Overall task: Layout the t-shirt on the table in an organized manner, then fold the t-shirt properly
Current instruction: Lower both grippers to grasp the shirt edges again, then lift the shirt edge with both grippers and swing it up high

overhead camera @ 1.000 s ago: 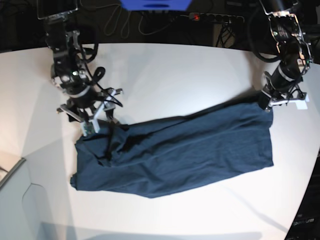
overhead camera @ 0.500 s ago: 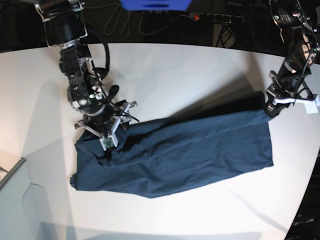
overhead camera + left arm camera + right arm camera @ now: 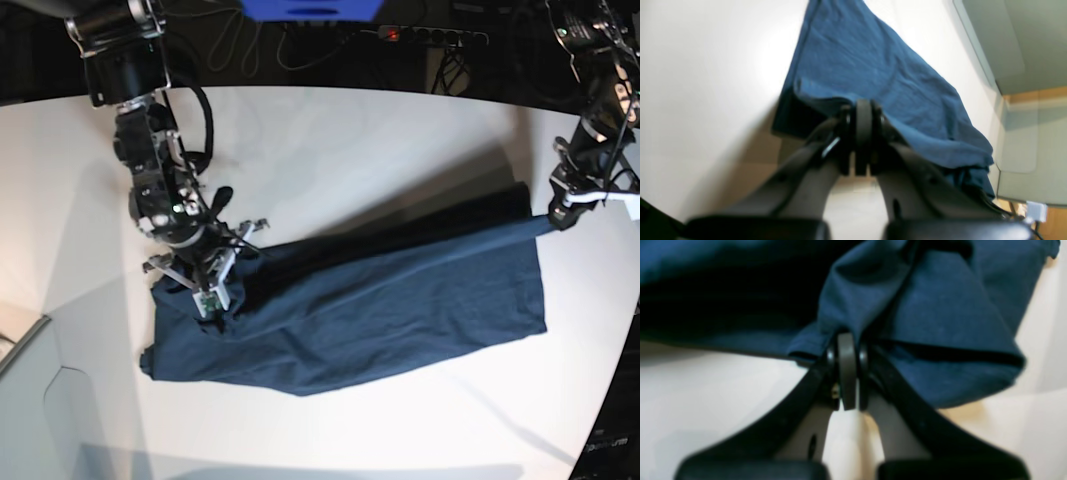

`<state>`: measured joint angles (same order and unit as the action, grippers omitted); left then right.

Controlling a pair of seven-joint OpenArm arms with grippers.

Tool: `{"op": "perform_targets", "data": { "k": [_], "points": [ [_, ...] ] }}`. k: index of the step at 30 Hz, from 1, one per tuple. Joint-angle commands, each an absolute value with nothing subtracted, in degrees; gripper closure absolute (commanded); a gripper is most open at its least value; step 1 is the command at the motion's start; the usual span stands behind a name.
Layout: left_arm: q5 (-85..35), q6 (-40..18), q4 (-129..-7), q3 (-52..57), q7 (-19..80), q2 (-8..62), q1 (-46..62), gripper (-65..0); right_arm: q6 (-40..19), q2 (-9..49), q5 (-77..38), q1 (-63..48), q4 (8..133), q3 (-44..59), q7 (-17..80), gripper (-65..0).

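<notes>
White table (image 3: 330, 130); dark cable-strewn backdrop (image 3: 300, 50)

You've got the table (image 3: 330, 140), a big plain white top with a curved far edge, filling most of the base view. Lying straight on it is the t-shirt (image 3: 380, 310), dark navy, spread in a long rumpled band across the middle, running from low on that view's left up toward its right. Its lower edge rests flat on the white surface, and the end on the left is bunched into folds. One corner on the right is lifted off the top, throwing a shadow on the white behind it. White surface shows on all sides of the cloth.
</notes>
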<state>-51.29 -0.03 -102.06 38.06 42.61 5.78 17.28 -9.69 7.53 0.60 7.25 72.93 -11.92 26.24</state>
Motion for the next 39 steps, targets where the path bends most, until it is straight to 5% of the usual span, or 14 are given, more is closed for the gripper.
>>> {"op": "perform_targets", "data": {
  "k": [1,15,28,39],
  "points": [
    [-52.3,-0.3,-103.2,38.6,41.8,6.4,17.1,0.0,-9.5,8.9,0.3,6.4,76.2,-10.9,24.9,0.0],
    [-56.8,-0.4,-103.2,38.7,41.9,5.8,18.5,0.0,-9.7,13.1,0.3,-20.4,112.1,0.6,24.5,0.0],
    [-63.3,-0.4,-103.1,39.7,41.9,8.9,26.9,0.0,-9.9,15.3,0.3,-34.2,113.2,-0.5,24.3,0.0],
    [-63.8,-0.4,-102.8,43.2,41.9,8.7,30.4,0.0,-9.9,15.3,0.4,-34.9,112.7,1.3,24.4,0.0]
  ]
}}
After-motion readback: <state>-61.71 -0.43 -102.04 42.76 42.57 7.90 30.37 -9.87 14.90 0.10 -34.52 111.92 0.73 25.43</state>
